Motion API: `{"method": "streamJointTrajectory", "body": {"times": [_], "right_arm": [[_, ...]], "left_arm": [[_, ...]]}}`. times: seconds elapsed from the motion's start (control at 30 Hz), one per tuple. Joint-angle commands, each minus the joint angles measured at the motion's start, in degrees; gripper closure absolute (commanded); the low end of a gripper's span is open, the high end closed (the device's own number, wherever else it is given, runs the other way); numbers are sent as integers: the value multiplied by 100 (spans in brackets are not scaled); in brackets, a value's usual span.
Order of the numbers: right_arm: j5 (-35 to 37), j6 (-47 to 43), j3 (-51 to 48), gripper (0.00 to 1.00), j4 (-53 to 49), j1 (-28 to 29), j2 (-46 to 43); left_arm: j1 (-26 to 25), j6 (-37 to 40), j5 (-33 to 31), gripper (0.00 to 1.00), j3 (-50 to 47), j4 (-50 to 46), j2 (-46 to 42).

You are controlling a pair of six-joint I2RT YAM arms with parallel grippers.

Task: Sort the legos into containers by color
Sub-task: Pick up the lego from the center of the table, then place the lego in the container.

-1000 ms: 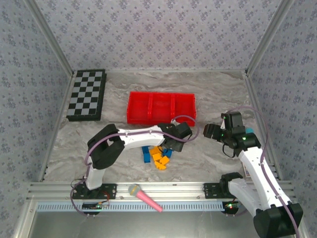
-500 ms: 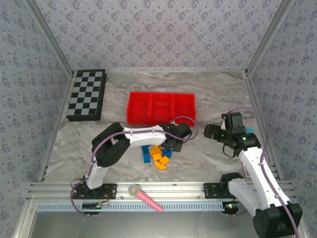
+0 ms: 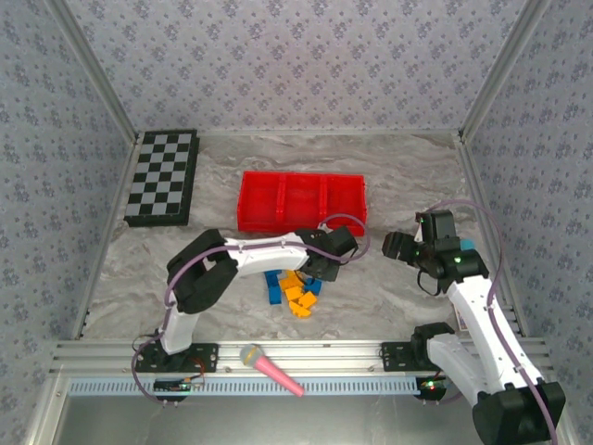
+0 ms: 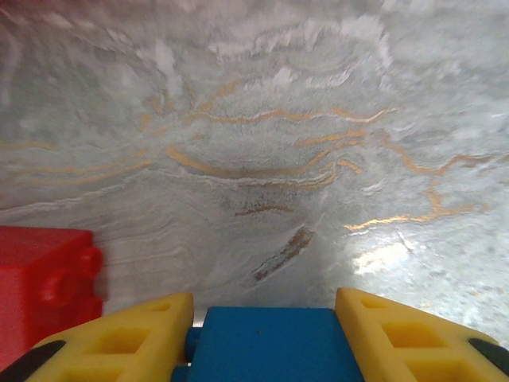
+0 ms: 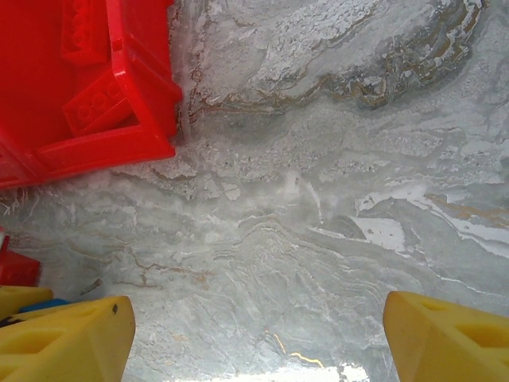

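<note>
Top view, far left: black-and-white checkerboard (image 3: 162,176) lies flat on the marbled table (image 3: 408,176), well apart from everything else. Centre back: red tray (image 3: 301,202), shallow, bright, split by two dividers into three side-by-side compartments; contents hard to tell from above, red on red. In front of the tray the left gripper (image 3: 320,269) sits low at the far right edge of the lego pile (image 3: 295,292), a small loose cluster of blue and orange-yellow bricks on the table. Left wrist view: yellow fingers (image 4: 119,338) are pressed on both sides of a blue brick (image 4: 270,342), narrow grip, brick flat-topped and filling the gap; a red brick (image 4: 44,290) with side studs lies just beside it on the left. Pink microphone toy (image 3: 273,368) rests on the front rail. Right: right gripper (image 3: 397,246) is off the tray's right end, above bare table. Right wrist view: fingers (image 5: 67,338) spread wide with nothing between them, and the tray's corner shows red bricks (image 5: 99,111) inside.
</note>
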Motion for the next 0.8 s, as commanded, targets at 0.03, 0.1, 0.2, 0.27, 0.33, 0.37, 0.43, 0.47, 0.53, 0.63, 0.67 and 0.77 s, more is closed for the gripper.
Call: {"method": "streamJointTrajectory", "body": {"times": [0.03,0.1,0.2,0.27,0.33,0.37,0.43,0.47,0.53,0.63,0.67,0.77], "right_arm": [[36,17,-104,17,-77,-39,-187],[80,43,-143,17,-14,-38,-292],[38,108,-204,17,5,-27,-434],[34,98,-210,17,-4,-27,-484],[14,95,-205,17,-7,-28,-497],[3,88,-204,17,-2,-24,-493],[-9,94,-224,17,9,-15,-501],[-23,85,-228,17,29,-18,-509],[-24,84,-256,17,64,-21,-512],[-57,65,-262,17,102,8,-532],[-46,53,-264,17,127,5,-545],[-59,46,-304,17,181,25,-579]], "left_arm": [[106,362,-534,71,297,-307,-1025],[284,502,-630,70,430,-421,-1274],[665,800,-780,68,673,-495,-1437],[988,987,-785,67,899,-522,-1384],[1256,1158,-759,67,1157,-522,-1218],[1381,1242,-754,67,1314,-522,-1095],[1575,1383,-763,67,1641,-638,-802],[1661,1443,-800,67,1845,-733,-620],[1822,1539,-776,67,2215,-882,-269],[1997,1706,-524,67,2565,-917,137],[2041,1744,-426,67,2624,-883,229],[2096,1763,-301,66,2666,-784,425]]}}
